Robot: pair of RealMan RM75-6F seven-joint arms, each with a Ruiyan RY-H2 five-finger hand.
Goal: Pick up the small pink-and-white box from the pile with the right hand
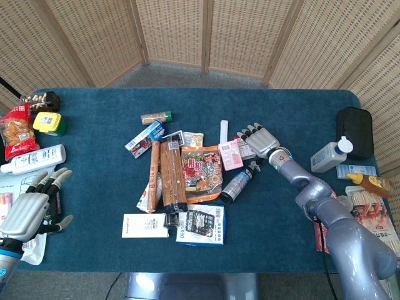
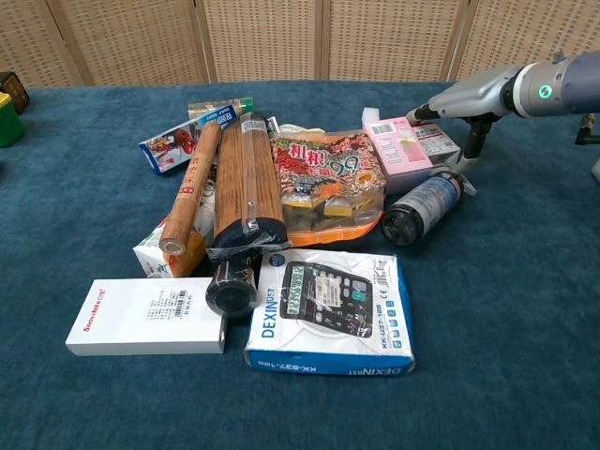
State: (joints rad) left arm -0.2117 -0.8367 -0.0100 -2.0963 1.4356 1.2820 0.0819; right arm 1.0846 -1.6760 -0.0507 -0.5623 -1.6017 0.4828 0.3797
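Note:
The small pink-and-white box (image 1: 230, 154) (image 2: 397, 145) lies flat at the pile's right edge, leaning on the red snack bag (image 2: 326, 178). My right hand (image 1: 258, 139) (image 2: 464, 94) hovers just right of it, palm down and fingers spread, above a small white-and-red box (image 2: 437, 140). It holds nothing, and its thumb hangs down close to the cap of the dark bottle (image 1: 239, 182) (image 2: 422, 205). At the table's near left corner my left hand (image 1: 28, 212) hovers with fingers apart, holding nothing.
The pile also holds bamboo rolls (image 2: 246, 178), a calculator box (image 2: 330, 309), a white carton (image 2: 145, 317) and a toothpaste box (image 1: 144, 139). A black case (image 1: 354, 130) and a sanitiser bottle (image 1: 330, 154) stand at the right, snacks and bottles (image 1: 34, 159) at the left.

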